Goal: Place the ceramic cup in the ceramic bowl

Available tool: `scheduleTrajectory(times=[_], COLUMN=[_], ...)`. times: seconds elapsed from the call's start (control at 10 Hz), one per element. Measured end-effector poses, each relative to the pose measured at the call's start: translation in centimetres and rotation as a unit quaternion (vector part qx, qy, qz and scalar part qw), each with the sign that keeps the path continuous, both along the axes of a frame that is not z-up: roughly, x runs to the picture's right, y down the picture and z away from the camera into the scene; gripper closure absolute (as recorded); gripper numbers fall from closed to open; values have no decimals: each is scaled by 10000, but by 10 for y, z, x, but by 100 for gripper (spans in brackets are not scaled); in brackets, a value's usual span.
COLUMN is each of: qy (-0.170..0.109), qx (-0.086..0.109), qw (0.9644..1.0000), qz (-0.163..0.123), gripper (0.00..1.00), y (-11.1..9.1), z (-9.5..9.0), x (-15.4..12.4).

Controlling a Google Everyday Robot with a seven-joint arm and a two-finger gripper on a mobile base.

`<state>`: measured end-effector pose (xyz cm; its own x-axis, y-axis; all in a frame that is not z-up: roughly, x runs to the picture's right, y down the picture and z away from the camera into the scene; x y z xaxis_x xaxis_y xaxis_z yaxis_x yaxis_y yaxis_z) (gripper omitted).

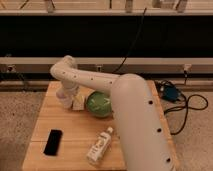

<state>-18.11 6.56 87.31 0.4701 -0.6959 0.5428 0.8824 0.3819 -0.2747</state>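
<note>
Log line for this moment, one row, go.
gripper: low at ceramic cup | ceramic cup: on table, left of ceramic bowl | ceramic bowl: no cup inside | step: placing not yet done

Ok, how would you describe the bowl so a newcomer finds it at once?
Find the wooden table; the bowl sits near its back edge, partly behind the big white arm, just right of the gripper, which is low over the table's back left. It is the only round green dish, wider than the white bottle lying in front of it.
</note>
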Motion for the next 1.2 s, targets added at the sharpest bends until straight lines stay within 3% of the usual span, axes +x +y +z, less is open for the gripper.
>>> scheduleTrajectory(times=[0.4, 0.9, 1.2], qy=[0, 1, -26], qx=[-20, -35, -67], qw=[10000, 9995, 9987], qz=[56, 329, 503], gripper=[96, 98, 98], y=[1, -24, -30], z=[2, -5, -9], x=[5, 58, 68])
